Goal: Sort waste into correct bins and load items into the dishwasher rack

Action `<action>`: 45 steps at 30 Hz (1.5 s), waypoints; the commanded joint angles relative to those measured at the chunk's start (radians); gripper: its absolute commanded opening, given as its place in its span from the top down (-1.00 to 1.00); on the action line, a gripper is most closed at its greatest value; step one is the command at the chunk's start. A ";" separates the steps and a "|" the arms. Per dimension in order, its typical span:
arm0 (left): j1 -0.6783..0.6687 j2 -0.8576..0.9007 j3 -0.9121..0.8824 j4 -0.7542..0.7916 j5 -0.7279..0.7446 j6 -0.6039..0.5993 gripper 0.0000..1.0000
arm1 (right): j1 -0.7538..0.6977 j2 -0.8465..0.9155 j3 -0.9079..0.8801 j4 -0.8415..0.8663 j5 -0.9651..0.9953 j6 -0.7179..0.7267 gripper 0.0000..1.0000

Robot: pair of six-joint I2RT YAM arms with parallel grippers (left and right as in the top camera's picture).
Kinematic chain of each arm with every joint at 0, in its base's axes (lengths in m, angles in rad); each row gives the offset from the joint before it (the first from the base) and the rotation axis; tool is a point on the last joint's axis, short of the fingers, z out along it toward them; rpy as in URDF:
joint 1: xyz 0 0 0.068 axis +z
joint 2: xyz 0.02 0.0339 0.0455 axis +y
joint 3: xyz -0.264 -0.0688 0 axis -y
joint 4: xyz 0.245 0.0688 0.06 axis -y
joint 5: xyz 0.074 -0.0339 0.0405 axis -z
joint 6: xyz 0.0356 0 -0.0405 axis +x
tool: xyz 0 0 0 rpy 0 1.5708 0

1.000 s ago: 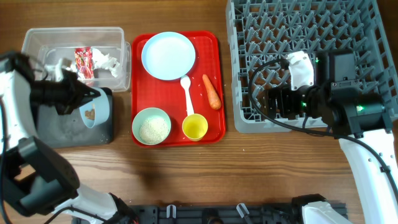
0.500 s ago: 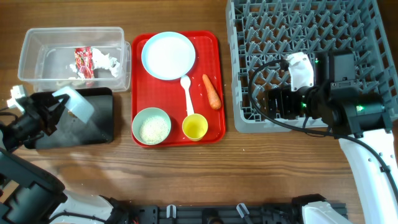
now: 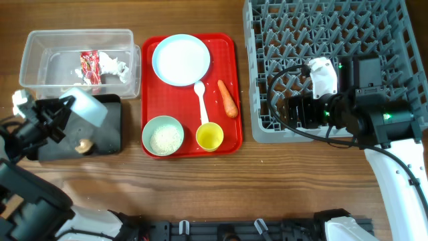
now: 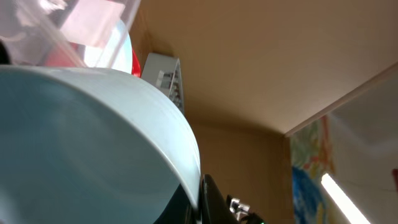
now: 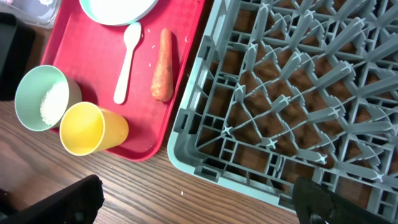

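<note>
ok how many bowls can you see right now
2. The rice bowl sits on the red tray beside the yellow cup. The second bowl is held tilted by the left gripper over the black tray. None looks hidden.

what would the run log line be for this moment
left fingers: shut on blue bowl, tilted over black tray | scrap on tray | right fingers: open, empty, over rack

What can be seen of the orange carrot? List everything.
The orange carrot is whole, smooth-looking and tapered. It lies flat on the red plastic serving tray, near its right rim, thin tip toward the tray's far edge. The white plastic spoon lies beside it on its left, apart from it. Nothing grips it.
</note>
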 commanded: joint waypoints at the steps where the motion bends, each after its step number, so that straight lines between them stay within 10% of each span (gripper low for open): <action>1: -0.154 -0.163 0.101 0.012 -0.007 0.069 0.92 | 0.005 0.002 0.015 0.003 -0.019 0.003 -0.99; 4: -0.367 -0.255 0.152 0.198 -0.066 -0.028 0.92 | 0.005 0.002 0.015 0.003 -0.019 0.002 -0.99; 8: -0.688 -0.274 0.151 0.583 -0.642 -0.601 0.92 | 0.005 0.002 0.015 0.003 -0.019 0.003 -0.99; 11: -0.990 -0.267 0.151 0.661 -1.227 -0.698 0.92 | 0.005 0.002 0.015 0.002 -0.019 0.004 -1.00; 15: -1.209 -0.174 0.151 0.610 -1.558 -0.698 0.92 | 0.005 0.002 0.015 0.003 -0.019 0.003 -0.99; 26: -1.267 0.146 0.150 0.599 -1.570 -0.694 0.91 | 0.005 0.002 0.015 0.003 -0.019 0.003 -1.00; 32: -1.259 0.132 0.206 0.579 -1.571 -0.695 -0.03 | 0.005 0.002 0.015 0.003 -0.020 0.004 -0.99; 36: -1.256 0.066 0.443 0.284 -1.522 -0.770 -0.30 | 0.005 0.002 0.015 0.012 -0.024 0.005 -0.99; 41: -1.281 -0.045 0.482 -0.029 -1.409 -0.983 -0.24 | 0.005 0.002 0.015 0.010 -0.024 0.005 -0.99; 45: -1.344 -0.045 0.296 0.116 -1.410 -1.043 -0.24 | 0.005 0.002 0.014 0.010 -0.024 0.005 -0.99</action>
